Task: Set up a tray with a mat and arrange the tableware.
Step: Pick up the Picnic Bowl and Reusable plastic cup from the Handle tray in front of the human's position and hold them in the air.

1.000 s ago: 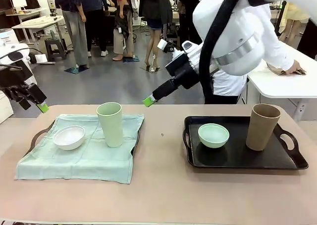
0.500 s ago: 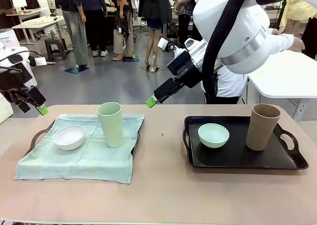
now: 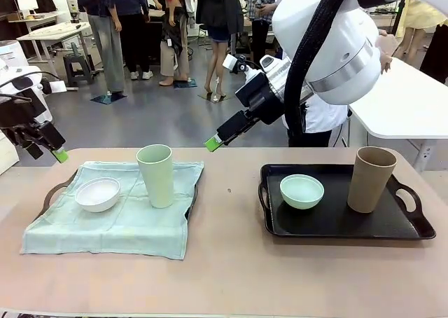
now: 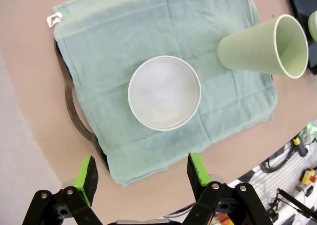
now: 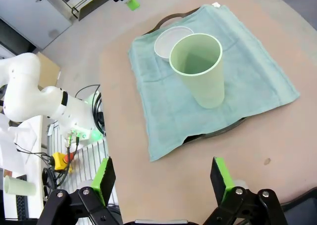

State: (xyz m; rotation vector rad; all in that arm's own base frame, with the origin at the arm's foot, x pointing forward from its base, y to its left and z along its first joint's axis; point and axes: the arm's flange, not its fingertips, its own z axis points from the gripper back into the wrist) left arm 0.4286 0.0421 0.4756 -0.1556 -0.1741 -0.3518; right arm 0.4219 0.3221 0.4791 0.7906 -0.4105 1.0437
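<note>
Hanging above table's (image 3: 231, 276) far-left corner, L gripper (image 4: 142, 169); R gripper (image 5: 163, 178) above far edge, mid. Both jaws released, holding nothing. White bowl (image 3: 98, 193) near mat's (image 3: 119, 223) left edge, green cup (image 3: 156, 176) by its right edge. Mint bowl (image 3: 302, 190) left-centre in black tray (image 3: 336, 227), tan cup (image 3: 370, 179) near right edge.
</note>
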